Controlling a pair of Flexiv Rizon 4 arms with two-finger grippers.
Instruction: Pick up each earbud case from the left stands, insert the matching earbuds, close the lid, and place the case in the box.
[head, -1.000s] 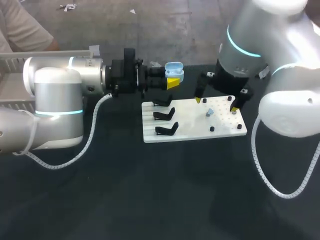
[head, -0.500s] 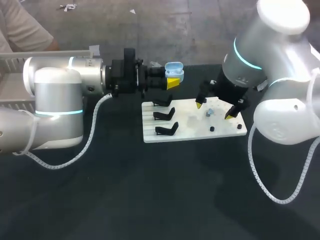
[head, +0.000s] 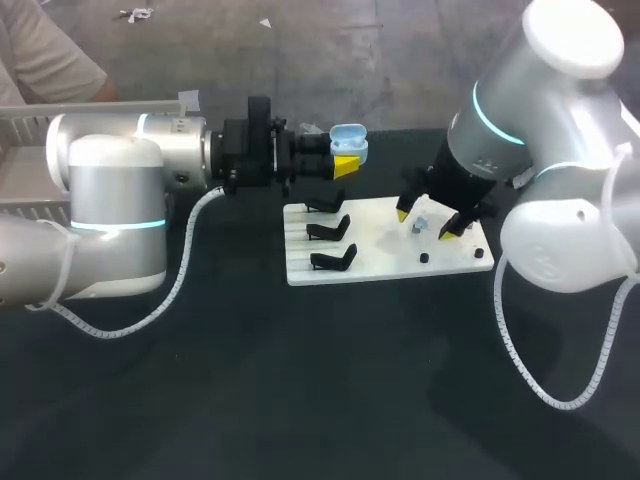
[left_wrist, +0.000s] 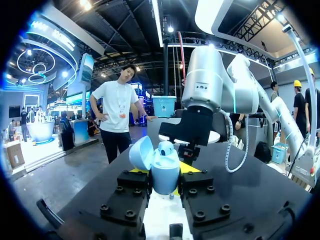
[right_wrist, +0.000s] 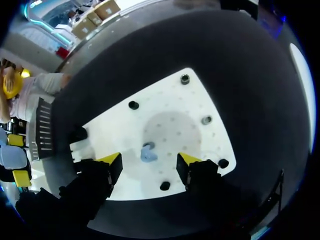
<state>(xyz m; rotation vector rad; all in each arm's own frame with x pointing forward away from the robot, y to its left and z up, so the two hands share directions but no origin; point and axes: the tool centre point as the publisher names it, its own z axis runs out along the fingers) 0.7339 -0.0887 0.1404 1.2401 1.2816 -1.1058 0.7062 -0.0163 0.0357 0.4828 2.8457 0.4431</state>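
Your left gripper (head: 345, 166) holds a pale blue, rounded plastic earbud case (head: 348, 142). Its yellow-tipped fingers press against the case from both sides, and the hinged lid stands open. The case hangs in the air just beyond the far left corner of the flat white perforated plastic board (head: 380, 262). It touches neither the board nor the black table (head: 300, 400) on which the board lies. The left arm is stretched out level above the table, to the left of the board.

From the left wrist camera, the earbud case (left_wrist: 165, 172) fills the gap of the left gripper (left_wrist: 165, 176), with the lid tipped back to one side. A rounded pale blue shape sits in the mouth of the case, and you cannot tell whether it is an earbud.

Your right gripper (head: 424, 222) hangs over the right half of the board, fingers spread wide and pointing down. A small pale blue plastic earbud (head: 419, 226) lies on the board directly beneath it. The right wrist camera shows the earbud (right_wrist: 148, 153) between the two yellow tips of the right gripper (right_wrist: 150, 160). It is clear of both tips, with bare white board (right_wrist: 170, 100) on either side of it.

Three curved black plastic stands (head: 331, 231) line the left side of the board, one behind another. Small round black pegs (right_wrist: 133, 105) dot the right half of the board, set around the earbud, one of them right against it.
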